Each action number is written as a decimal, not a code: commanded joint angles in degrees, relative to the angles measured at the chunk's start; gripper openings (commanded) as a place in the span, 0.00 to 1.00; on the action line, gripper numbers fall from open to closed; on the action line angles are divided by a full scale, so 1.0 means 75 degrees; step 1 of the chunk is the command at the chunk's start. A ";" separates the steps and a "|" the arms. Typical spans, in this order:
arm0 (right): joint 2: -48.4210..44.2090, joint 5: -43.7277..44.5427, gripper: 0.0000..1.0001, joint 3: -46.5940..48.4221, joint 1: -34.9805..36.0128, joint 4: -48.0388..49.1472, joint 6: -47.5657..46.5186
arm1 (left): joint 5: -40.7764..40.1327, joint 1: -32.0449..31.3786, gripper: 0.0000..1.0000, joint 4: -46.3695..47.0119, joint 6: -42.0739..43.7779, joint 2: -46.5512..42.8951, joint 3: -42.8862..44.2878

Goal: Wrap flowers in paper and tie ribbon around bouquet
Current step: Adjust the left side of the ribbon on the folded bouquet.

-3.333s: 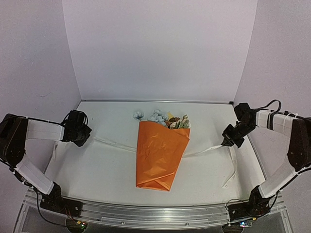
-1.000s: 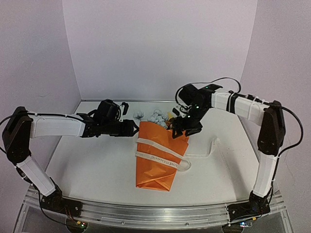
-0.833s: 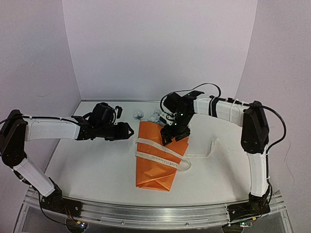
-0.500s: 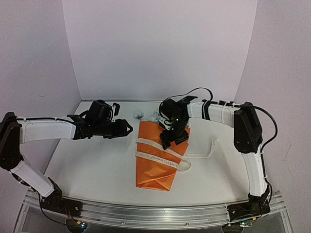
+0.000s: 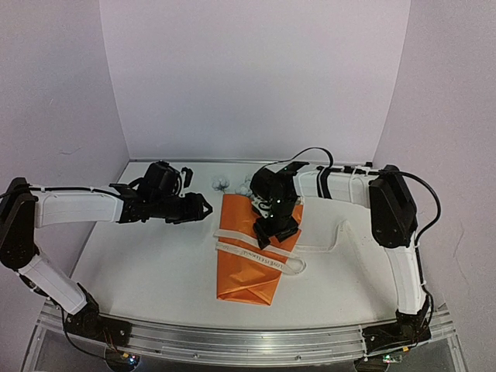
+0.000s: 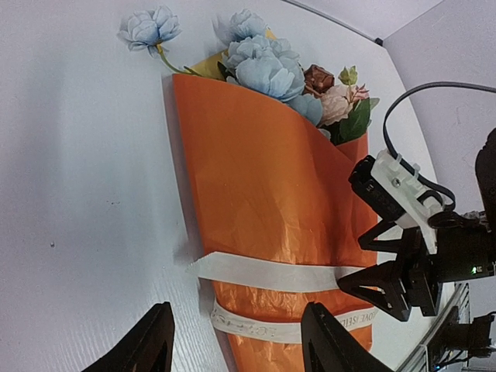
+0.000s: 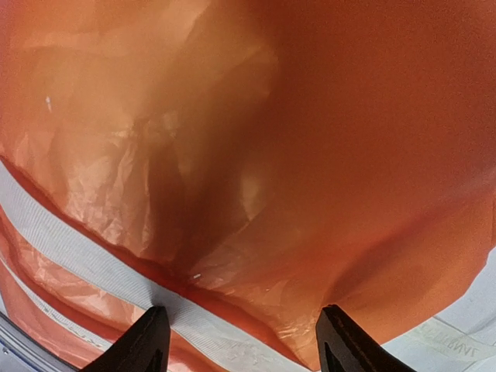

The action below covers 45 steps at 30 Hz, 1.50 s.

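The right gripper [image 7: 242, 329] hung over the orange paper [image 7: 310, 116] with its jaws spread and nothing between them, close above a band of the ribbon [image 7: 70, 240]. Whether its fingertips touched the sheet could not be told. The left gripper [image 6: 236, 322], likewise released and empty, sat just off the cone's left edge, facing it. The bouquet [image 5: 249, 260] lay flat in the middle of the table [image 5: 147, 263], its narrow end toward the arms. Two bands of ribbon crossed its middle, and a loose tail ran off to the right. The flowers [image 6: 267, 66] filled the cone's wide far end, and one blue bloom [image 6: 151, 25] leaned out to the left.

The ribbon [image 6: 263, 273] lies across the bouquet [image 6: 256, 178] on the table [image 5: 155, 263].
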 commanded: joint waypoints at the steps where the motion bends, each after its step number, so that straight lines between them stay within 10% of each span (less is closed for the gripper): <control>1: -0.0181 0.0039 0.60 0.0024 0.0059 0.0057 0.0264 | 0.0087 0.0056 0.58 0.0065 -0.0062 0.0018 0.0138; 15: -0.0607 0.0409 0.00 -0.0111 0.0036 0.0046 0.0471 | 0.0150 0.0056 0.56 0.0042 0.0004 0.0007 0.0133; 36: -0.5035 0.4317 0.01 -0.5412 -0.0450 -0.0032 0.3950 | 0.1807 -0.0472 0.47 0.0227 0.1364 0.1277 0.0991; 45: -0.5338 0.3898 0.42 -0.5973 -0.0712 -0.0018 0.4197 | 0.1399 -0.0659 0.47 -0.0031 0.1517 0.1257 0.0969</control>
